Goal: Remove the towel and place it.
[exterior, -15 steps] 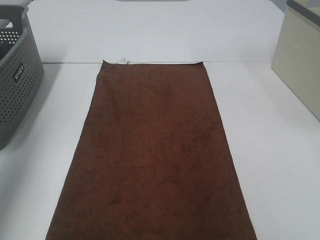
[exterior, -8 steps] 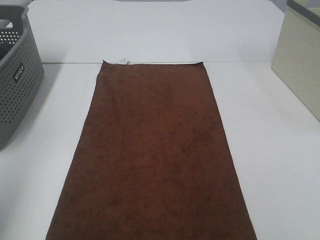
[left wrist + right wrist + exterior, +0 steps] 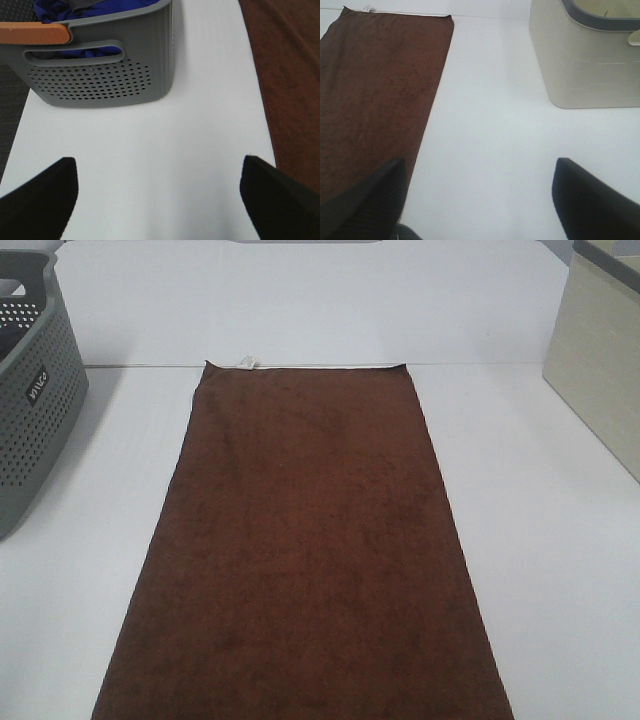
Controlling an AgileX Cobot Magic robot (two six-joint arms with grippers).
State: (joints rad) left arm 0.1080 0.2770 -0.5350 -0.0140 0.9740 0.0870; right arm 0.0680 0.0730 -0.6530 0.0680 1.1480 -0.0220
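The dark brown towel (image 3: 305,560) lies spread flat and lengthwise on the white table, with its small white tag (image 3: 245,362) on the far short edge. It also shows in the left wrist view (image 3: 290,80) and the right wrist view (image 3: 370,95). My left gripper (image 3: 159,197) is open and empty over bare table between the grey perforated basket (image 3: 107,75) and the towel's edge. My right gripper (image 3: 480,200) is open and empty over bare table beside the towel's other long edge. Neither gripper shows in the exterior high view.
The grey basket (image 3: 30,390) stands at the left and holds blue cloth (image 3: 90,10); it has an orange handle (image 3: 32,34). A beige bin (image 3: 600,350) with a grey rim stands at the right, also seen in the right wrist view (image 3: 585,55).
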